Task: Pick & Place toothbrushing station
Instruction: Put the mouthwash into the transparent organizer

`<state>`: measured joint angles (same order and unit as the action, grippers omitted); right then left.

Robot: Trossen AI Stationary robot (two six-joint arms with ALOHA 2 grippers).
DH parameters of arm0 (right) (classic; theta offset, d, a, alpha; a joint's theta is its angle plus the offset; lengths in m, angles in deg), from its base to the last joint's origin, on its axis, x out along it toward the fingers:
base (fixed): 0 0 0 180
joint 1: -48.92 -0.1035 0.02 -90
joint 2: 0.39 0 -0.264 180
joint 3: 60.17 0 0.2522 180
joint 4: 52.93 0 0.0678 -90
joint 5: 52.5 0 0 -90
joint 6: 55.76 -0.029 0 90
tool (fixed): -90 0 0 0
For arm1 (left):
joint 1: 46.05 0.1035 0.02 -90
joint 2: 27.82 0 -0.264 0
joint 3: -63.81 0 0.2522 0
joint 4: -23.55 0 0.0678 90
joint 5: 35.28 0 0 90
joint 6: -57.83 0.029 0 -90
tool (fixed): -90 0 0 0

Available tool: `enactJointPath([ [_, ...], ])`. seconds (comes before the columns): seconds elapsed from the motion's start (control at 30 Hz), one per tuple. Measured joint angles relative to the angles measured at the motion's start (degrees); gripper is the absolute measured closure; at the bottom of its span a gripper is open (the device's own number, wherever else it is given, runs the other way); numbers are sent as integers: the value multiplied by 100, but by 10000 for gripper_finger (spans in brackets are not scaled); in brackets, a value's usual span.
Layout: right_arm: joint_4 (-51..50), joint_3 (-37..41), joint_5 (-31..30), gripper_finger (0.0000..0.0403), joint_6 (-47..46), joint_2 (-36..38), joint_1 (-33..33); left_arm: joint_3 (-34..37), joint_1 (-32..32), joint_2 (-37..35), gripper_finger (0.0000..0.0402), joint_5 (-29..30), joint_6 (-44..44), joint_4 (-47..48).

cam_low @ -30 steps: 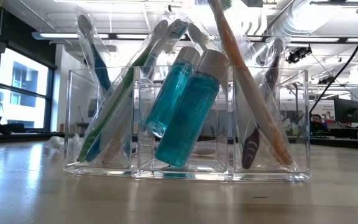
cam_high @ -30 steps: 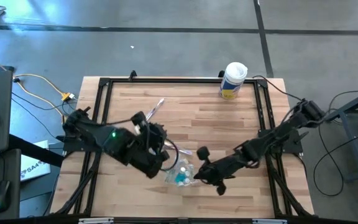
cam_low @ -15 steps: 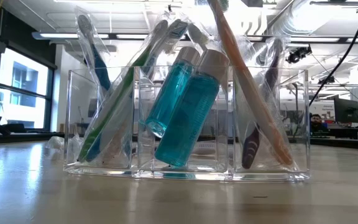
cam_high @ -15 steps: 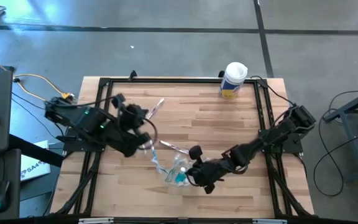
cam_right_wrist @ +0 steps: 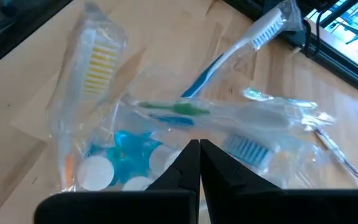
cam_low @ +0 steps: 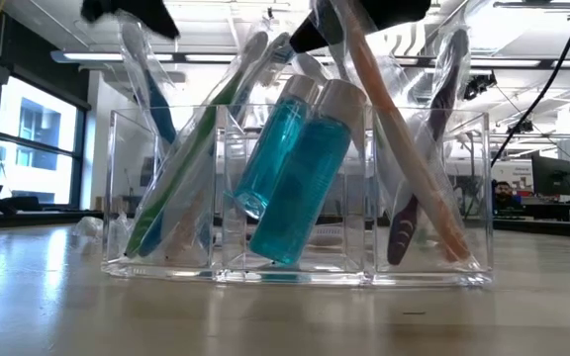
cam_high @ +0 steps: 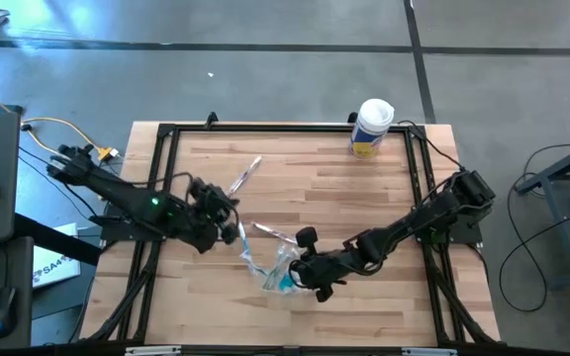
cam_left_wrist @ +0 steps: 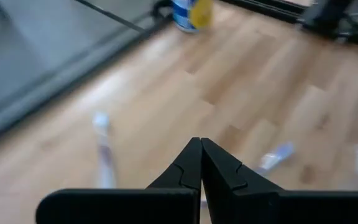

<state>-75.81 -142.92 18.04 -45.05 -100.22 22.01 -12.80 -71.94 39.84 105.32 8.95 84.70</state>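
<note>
Standing near the table's front edge, the clear holder looks light, rigid and slippery. Right gripper, jaws closed empty, hovers at it; grip wrapped toothbrushes mid-handle. Left gripper, also closed empty, is moving fast, high above the table.

Teal tubes with white caps fill the clear holder. An orange-handled toothbrush and a green-handled toothbrush flank them. The white canister carries a yellow label.
</note>
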Motion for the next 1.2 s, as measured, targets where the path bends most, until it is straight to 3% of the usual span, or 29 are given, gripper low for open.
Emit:
enactJointPath([
  [0.2,-66,0,20,401,-178,0,-52,1469,-84,88,401,-756,-754,-2409],
  [0.4,-91,0,2,401,-216,0,-126,2316,-119,280,401,-1073,-1609,-3069],
  [0.67,45,0,6,401,-297,2,-159,2705,4,313,401,-1283,-1459,-3967],
  [0.97,44,-56,24,401,-414,-145,-184,2815,2,1230,401,-1852,-1468,-5334],
  [1.2,-236,-431,-13,401,-513,-499,-223,2810,2,1478,401,-2070,-1372,-5742],
])
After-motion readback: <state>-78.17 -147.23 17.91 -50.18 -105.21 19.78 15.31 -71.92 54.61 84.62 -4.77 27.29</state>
